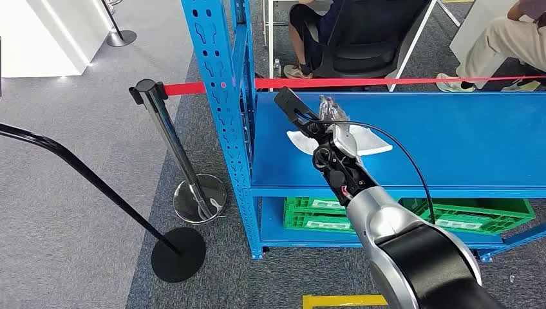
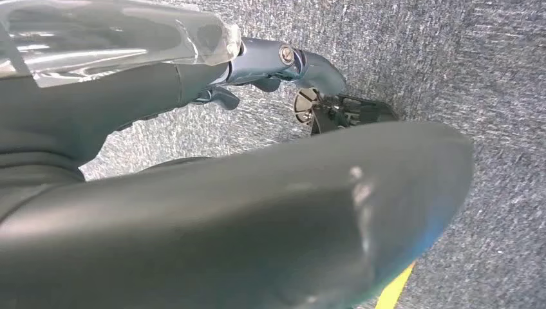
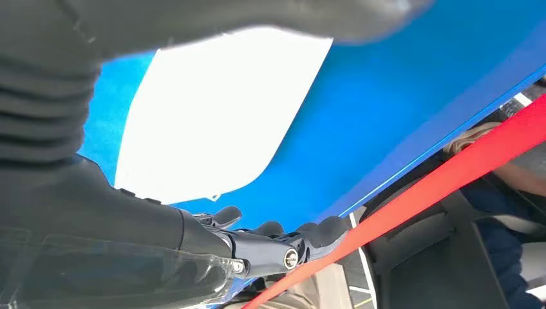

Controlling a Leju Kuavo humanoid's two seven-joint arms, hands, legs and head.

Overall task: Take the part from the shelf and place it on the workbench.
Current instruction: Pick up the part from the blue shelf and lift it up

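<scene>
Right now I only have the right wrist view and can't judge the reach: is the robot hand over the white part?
Observer: Yes. In the head view the right robot hand is above the white part, which lies flat on the blue shelf.
Operator: Anything under that shelf?
Observer: Green crates sit on the level below.
Operator: And the other arm?
Observer: The left robot hand hangs over grey carpet, holding nothing.

the shelf (image 1: 451, 141) is smooth blue painted metal; the part (image 1: 370, 143) looks matt white; the floor (image 1: 77, 161) is rough grey carpet.
</scene>
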